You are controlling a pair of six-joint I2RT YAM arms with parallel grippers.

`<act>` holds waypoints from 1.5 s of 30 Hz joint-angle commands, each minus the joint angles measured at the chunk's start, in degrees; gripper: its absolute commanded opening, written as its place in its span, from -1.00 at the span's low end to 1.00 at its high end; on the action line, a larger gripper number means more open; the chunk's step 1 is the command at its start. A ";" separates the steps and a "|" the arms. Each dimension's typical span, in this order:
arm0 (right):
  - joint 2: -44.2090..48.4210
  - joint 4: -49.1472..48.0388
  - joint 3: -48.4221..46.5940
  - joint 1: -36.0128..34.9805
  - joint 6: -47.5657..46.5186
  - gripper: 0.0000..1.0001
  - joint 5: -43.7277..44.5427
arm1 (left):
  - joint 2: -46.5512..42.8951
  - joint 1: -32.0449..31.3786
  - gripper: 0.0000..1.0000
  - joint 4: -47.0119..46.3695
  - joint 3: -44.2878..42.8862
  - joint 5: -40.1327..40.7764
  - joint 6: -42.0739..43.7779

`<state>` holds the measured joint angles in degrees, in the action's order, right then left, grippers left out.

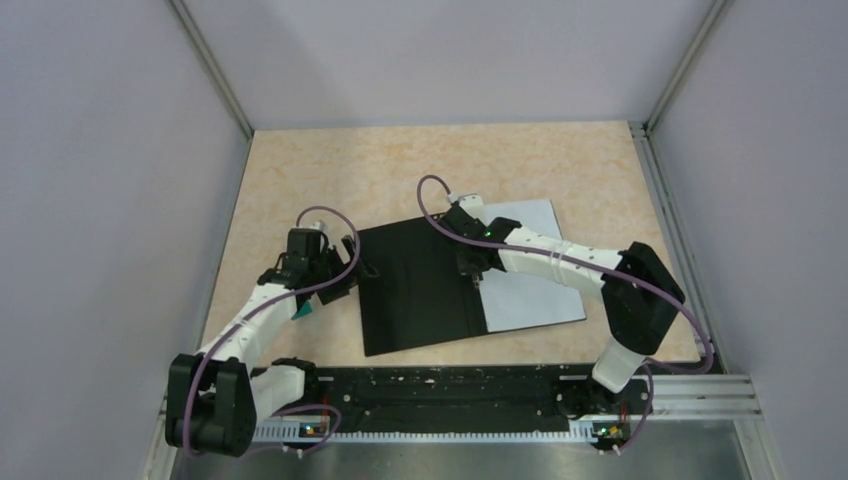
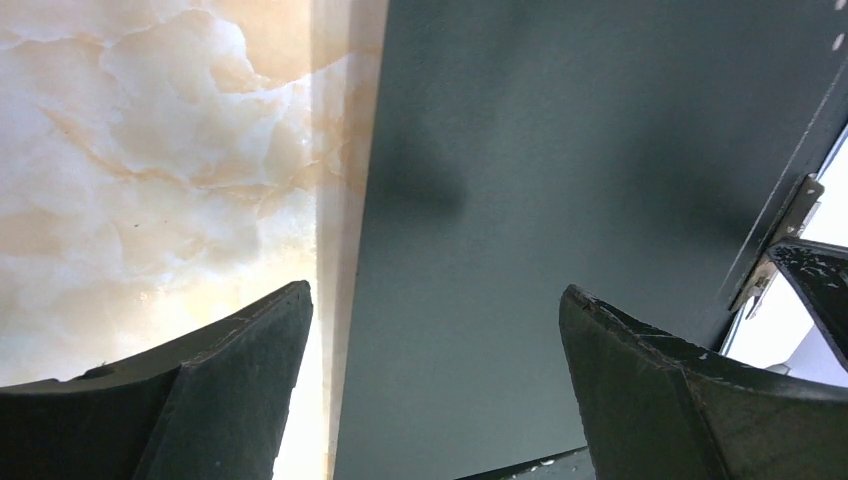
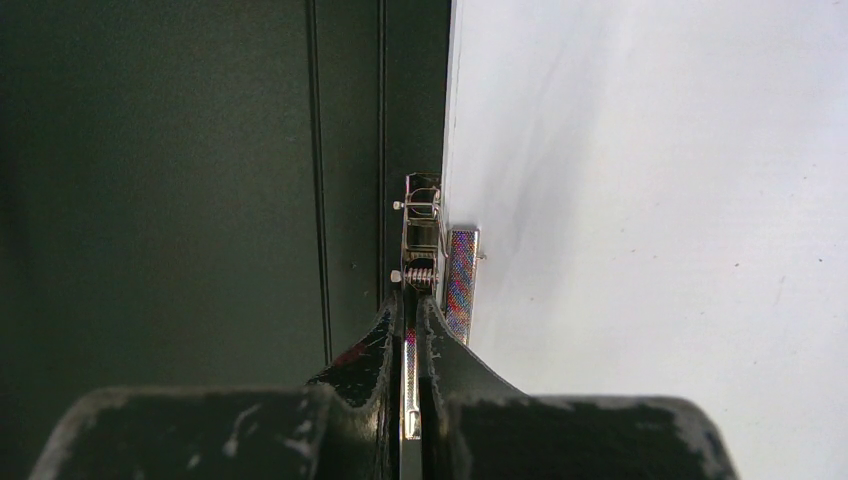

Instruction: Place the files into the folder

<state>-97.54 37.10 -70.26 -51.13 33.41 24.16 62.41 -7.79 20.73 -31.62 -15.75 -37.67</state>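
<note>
Overhead view of a beige, marble-patterned worktop (image 1: 300, 180) boxed in by plain grey walls (image 1: 100, 200). A metal rail (image 1: 700, 395) along the near edge carries two robot arms.

In the middle lies the folder (image 1: 415, 290), flat, rectangular and book-like, spread open with its black inner faces up. Its left half is bare. Its right half is covered by the files (image 1: 535, 265), plain white, faintly bluish paper sheets lying flat with their left edge against the spine.

The right pincer (image 1: 478, 265) sits over the spine. Its wrist view shows it clenched on the thin lever of the small shiny metal spine clip (image 3: 422, 235), with the paper edge just beside the clip. Whether the sheets lie under the clip's bar cannot be told.

The left pincer (image 1: 345, 268) is at the folder's outer left edge. Its wrist view shows it released, jaws wide apart and straddling that edge, gripping nothing.

The sheets look thin, light and floppy, so they would likely slide or buckle if pushed; a free corner or edge is the best place to pinch them. The covers look stiffer and smooth, and the bare left cover is best taken at its open outer edge. The clip lever is small and springy and could slip out of a grip.

The worktop looks hard and smooth, so the folder may skid. A small teal block (image 1: 303, 312) lies partly hidden beside the left arm.
</note>
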 commanded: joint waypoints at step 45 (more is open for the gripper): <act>-3.05 -25.64 2.39 -1.69 15.51 -0.24 -19.62 | -10.07 -2.58 0.96 4.06 -18.59 -21.80 -4.08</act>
<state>-105.03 13.89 -65.04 -52.36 48.62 4.89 51.62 -9.50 23.68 -46.41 -36.40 -43.33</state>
